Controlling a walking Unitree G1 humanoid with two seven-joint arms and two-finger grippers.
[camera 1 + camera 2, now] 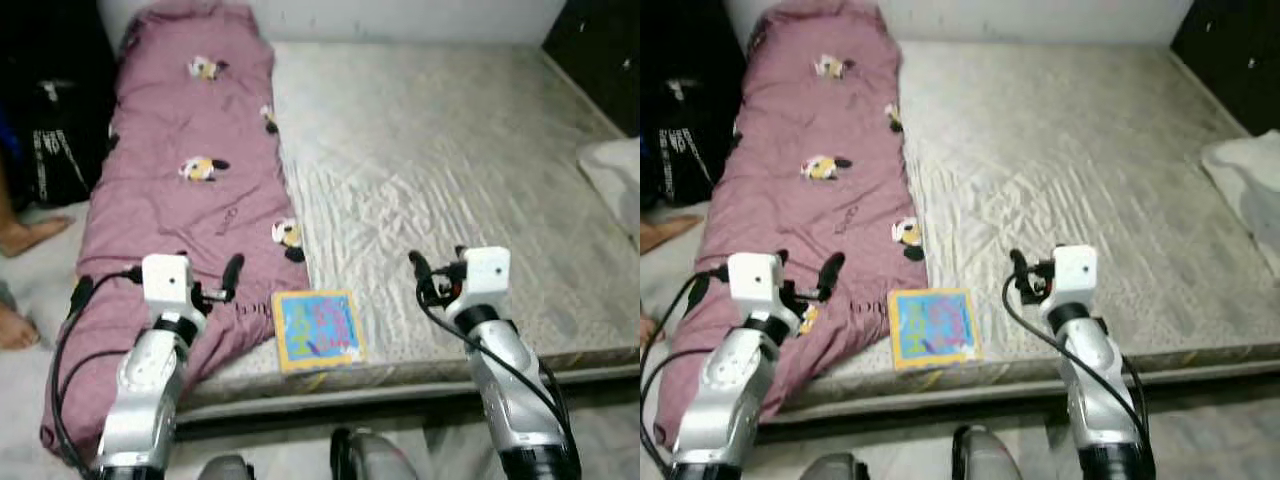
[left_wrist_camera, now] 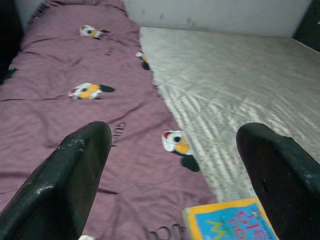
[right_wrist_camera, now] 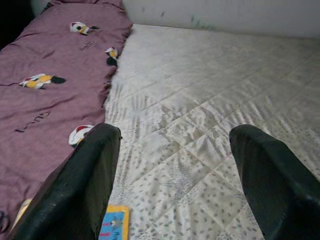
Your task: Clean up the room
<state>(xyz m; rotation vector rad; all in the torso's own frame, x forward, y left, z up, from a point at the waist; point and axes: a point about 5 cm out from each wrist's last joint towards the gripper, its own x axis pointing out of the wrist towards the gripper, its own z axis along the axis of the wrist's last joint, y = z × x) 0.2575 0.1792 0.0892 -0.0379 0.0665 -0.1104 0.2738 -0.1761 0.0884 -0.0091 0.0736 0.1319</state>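
Bare grey mattress (image 1: 440, 190) carries a mauve duck-print blanket (image 1: 190, 190) along its left side. Left end effector (image 1: 205, 290) hovers above the blanket, fingers spread. Blue picture book (image 1: 316, 328) lies flat at the near edge beside the blanket. Right end effector (image 1: 432, 274) hovers over bare mattress, fingers spread.

Ahead of you the bare mattress (image 1: 450, 180) is lying open from its near edge to the far wall, giving both grippers free passage over its middle and right. Along the robot's left a folded pink blanket (image 1: 180, 170) is covering a long strip, and a colourful book (image 1: 316, 328) is sitting at the near edge just beside it. Off the left side, a person's bare feet (image 1: 25, 235) are resting on the floor, and a white cloth (image 1: 615, 175) is lying by the right edge.
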